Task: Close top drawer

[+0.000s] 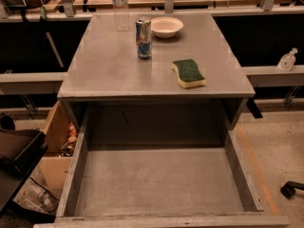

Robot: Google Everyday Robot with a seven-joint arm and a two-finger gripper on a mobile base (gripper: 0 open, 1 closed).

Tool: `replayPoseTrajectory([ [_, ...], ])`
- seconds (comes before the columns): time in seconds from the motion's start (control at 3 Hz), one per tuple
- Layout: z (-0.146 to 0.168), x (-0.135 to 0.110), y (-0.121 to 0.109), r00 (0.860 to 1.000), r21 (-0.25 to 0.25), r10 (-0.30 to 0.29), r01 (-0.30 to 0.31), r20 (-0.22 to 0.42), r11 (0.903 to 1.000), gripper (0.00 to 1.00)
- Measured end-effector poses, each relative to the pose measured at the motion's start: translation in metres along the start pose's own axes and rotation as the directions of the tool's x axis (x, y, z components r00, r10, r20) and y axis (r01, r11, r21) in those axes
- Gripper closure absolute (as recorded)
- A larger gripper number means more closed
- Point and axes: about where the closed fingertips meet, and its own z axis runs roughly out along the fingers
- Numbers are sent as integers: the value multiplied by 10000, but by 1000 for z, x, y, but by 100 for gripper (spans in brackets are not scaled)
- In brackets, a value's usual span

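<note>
The top drawer (156, 182) is pulled far out of the grey cabinet toward the camera. Its long plain grey box interior is empty. Its front panel edge (161, 221) runs along the bottom of the view; the knob is hidden. The cabinet's flat top (118, 65) sits above and behind it. My gripper is not in view.
On the cabinet top stand a can (143, 31), a white bowl (166, 26), a clear bottle (120, 6) and a green-and-yellow sponge (188, 72). A cardboard box with clutter is at the left. A caster wheel (288, 190) is on the floor at right.
</note>
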Motion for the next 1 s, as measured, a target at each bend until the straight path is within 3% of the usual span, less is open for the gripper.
replayPoseTrajectory([
  [0.33, 31, 2, 4, 9999, -302, -34, 38, 134, 9995, 85],
  [0.67, 55, -5, -20, 9987, -409, -485, 492, 180, 9980, 100],
  [1.0, 77, -8, -56, 9969, -422, -688, 704, 381, 9966, 100],
])
